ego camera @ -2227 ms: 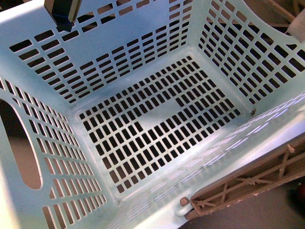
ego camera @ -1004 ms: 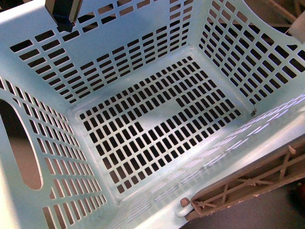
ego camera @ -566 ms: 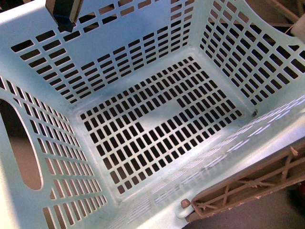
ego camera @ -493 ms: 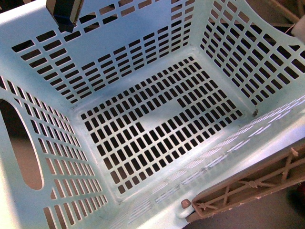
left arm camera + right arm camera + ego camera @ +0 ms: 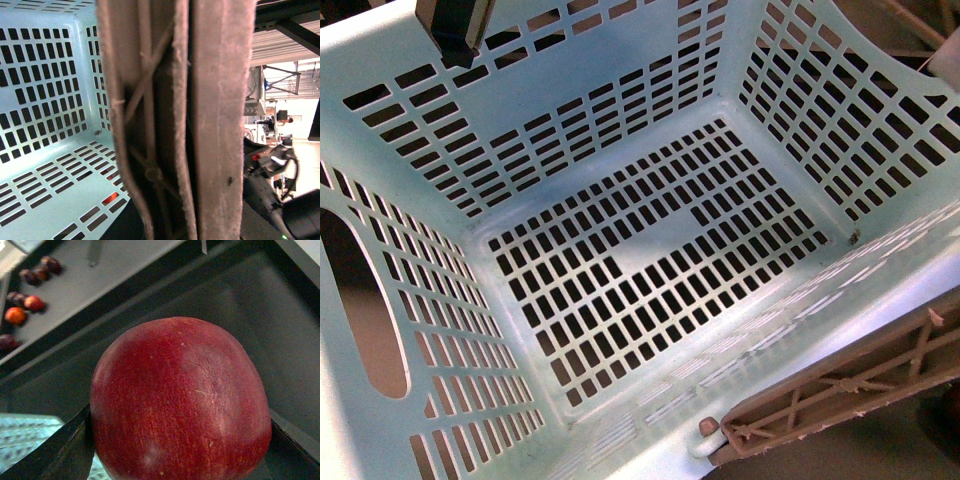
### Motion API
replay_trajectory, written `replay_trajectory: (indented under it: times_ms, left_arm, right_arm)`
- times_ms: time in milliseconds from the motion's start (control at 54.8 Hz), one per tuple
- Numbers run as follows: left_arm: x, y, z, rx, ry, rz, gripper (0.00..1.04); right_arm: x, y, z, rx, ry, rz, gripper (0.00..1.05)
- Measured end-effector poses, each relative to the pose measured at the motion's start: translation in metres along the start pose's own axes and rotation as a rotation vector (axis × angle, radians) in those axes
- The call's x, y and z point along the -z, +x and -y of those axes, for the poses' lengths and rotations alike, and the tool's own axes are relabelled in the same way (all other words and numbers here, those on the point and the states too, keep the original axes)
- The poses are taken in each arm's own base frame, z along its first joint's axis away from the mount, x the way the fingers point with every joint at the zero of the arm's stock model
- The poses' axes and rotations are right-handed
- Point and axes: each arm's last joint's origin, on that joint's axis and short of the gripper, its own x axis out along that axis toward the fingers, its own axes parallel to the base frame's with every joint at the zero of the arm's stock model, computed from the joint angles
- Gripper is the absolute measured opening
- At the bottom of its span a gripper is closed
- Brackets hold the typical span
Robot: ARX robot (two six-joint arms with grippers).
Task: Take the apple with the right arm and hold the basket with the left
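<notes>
The right hand [image 5: 177, 447] clamps the apple [image 5: 180, 395] between its dark fingers [image 5: 65, 452], near an edge of the basket [image 5: 650, 250]. The left hand [image 5: 455, 25] shows at the front view's upper left, by the basket's rim. The handle [image 5: 175, 120] blocks its wrist camera, so I cannot tell its opening.

The basket [image 5: 655, 240] is open from above, and its slotted floor can be reached straight down between four walls by which sideways entry is barred. The near right rim is overlaid by the ribbed handle [image 5: 840, 385], and the far left rim is occupied by the left gripper [image 5: 453, 28]. The room inside the right gripper [image 5: 182, 442] is filled by the apple [image 5: 180, 390].
</notes>
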Motion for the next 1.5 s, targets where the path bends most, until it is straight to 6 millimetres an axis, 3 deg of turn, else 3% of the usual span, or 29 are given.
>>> replay_trajectory:
  times_ms: [164,292,511,584,657,748,1004,1187,1333,1497]
  left_arm:
    - [0.000,0.000,0.000,0.000,0.000,0.001,0.17]
    - [0.000,0.000,0.000,0.000,0.000,0.000,0.17]
    - [0.000,0.000,0.000,0.000,0.000,0.000,0.17]
    - [0.000,0.000,0.000,0.000,0.000,0.001,0.17]
    - [0.000,0.000,0.000,0.000,0.000,0.000,0.17]
    - [0.000,0.000,0.000,0.000,0.000,0.001,0.17]
    - [0.000,0.001,-0.001,-0.005,0.000,-0.002,0.17]
    - [0.000,0.001,-0.001,-0.008,0.004,0.005,0.17]
    - [0.000,0.001,-0.001,-0.006,0.000,0.001,0.17]
    - [0.001,0.001,-0.001,-0.001,-0.002,-0.011,0.17]
  right_arm:
    - [0.003,-0.023,-0.055,-0.153,-0.063,0.027,0.79]
    - [0.027,-0.027,-0.103,-0.263,-0.129,-0.019,0.79]
    - [0.070,-0.034,-0.151,-0.398,-0.216,-0.133,0.79]
    - [0.079,-0.034,-0.156,-0.407,-0.232,-0.160,0.79]
    - [0.088,-0.033,-0.157,-0.399,-0.244,-0.181,0.80]
    - [0.091,-0.032,-0.154,-0.378,-0.237,-0.183,0.98]
    - [0.071,-0.043,-0.136,-0.265,-0.192,-0.033,0.96]
    - [0.053,-0.075,-0.099,-0.050,-0.203,0.160,0.96]
    - [0.052,-0.086,-0.088,-0.003,-0.217,0.209,0.96]
    - [0.070,-0.090,-0.069,-0.177,-0.429,0.396,0.68]
